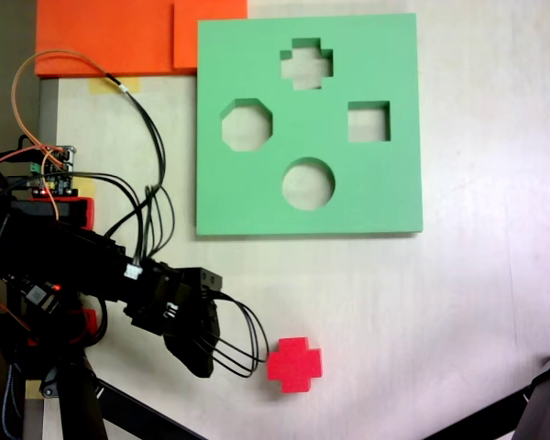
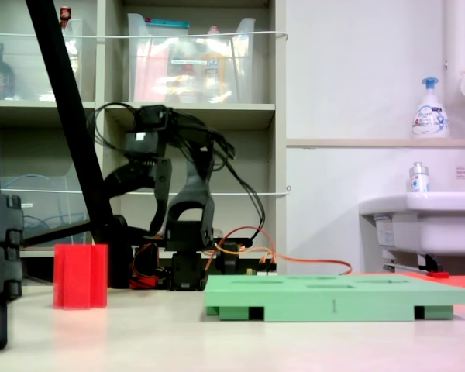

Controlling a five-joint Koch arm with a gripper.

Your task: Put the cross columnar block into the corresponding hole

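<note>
Table: pale tabletop (image 1: 477, 302), and it carries everything here.
Board: the square green foam board (image 1: 385, 192) lies flat toward the far edge in the top-down fixed view; from the low side view (image 2: 333, 298) it is a thin slab resting on the tabletop.
Arm: the black Koch arm (image 1: 64, 252) reaches in from the left edge in the top-down view, cables looping off it; in the side view it stands folded behind the board (image 2: 190, 201).
Orange sheets: orange sheets (image 1: 119, 37) at the far left corner, touching the board's corner.
Block: the cross columnar block (image 1: 294, 364) sits near the front edge, well apart from the board. It stands upright on one plus-shaped end, long axis vertical, plus face up, arms roughly square to the table edges. In the side view it is a red column (image 2: 80, 276) at the left.
Hole: the corresponding hole (image 1: 306, 64) is the cutout nearest the board's far edge, and it's vacant.
Gripper: the gripper (image 1: 204, 362) hangs just left of the block, not touching it, holding nothing; the fingers are parted a little over halfway.
</note>
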